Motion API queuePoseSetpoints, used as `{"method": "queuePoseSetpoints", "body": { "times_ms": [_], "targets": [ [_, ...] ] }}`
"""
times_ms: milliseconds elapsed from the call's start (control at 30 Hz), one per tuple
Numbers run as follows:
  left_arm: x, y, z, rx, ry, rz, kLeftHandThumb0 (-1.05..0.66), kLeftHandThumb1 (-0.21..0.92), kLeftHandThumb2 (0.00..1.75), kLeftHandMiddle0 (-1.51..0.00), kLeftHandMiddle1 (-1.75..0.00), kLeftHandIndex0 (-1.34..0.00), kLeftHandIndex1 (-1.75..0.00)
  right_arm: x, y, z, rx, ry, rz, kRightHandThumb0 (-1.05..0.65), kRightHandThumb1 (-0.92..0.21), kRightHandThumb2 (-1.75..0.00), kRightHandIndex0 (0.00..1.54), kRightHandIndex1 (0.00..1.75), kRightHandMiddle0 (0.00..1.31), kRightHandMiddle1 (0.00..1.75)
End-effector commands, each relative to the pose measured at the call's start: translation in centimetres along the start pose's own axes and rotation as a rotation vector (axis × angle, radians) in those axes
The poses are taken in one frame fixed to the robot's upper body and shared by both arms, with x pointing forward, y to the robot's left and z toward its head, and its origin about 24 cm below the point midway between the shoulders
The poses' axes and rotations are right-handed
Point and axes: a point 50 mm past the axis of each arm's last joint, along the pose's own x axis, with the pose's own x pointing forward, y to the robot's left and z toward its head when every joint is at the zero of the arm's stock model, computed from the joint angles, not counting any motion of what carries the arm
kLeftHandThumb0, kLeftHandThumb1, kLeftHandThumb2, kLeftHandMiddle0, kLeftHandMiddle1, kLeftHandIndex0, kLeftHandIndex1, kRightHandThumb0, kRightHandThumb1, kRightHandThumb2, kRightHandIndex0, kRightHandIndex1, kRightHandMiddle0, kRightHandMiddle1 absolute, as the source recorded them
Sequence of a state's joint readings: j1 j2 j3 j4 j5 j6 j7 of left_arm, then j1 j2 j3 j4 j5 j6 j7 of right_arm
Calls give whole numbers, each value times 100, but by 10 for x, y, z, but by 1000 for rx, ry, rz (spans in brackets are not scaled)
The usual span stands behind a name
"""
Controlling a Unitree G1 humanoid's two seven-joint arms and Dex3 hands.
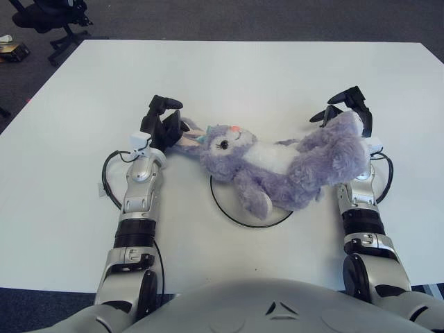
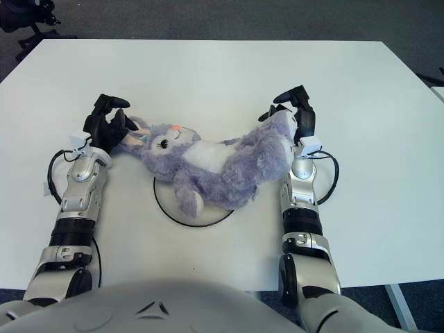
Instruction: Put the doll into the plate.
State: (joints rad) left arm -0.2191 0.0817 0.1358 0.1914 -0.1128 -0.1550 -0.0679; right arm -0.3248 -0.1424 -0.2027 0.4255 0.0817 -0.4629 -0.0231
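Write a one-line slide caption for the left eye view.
Both hands hold the purple plush doll over the plate: left hand at its ears, right hand at its legs.

doll (image 1: 277, 166) over plate (image 1: 229, 211), between hands

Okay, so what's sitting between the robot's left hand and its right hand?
The purple doll spans the whole stretch between the left hand and right hand, lying partly over the plate. Both eye views show it.
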Motion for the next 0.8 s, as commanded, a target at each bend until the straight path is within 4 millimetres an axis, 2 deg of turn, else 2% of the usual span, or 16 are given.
{"method": "queuePoseSetpoints", "body": {
  "times_ms": [0,767],
  "targets": [
    [-6,-1,-7,-14,16,15,-36,80,67,-82,-175,-28,-175,-12,-5,-11,-20,62,-5,-38,-66,-87,99,175,36,175],
    [-5,-3,-8,-47,14,38,-36,81,66,-80,-175,-27,-175,-11,-7,-13,-30,86,-1,-38,-66,-87,100,175,36,175]
  ]
}}
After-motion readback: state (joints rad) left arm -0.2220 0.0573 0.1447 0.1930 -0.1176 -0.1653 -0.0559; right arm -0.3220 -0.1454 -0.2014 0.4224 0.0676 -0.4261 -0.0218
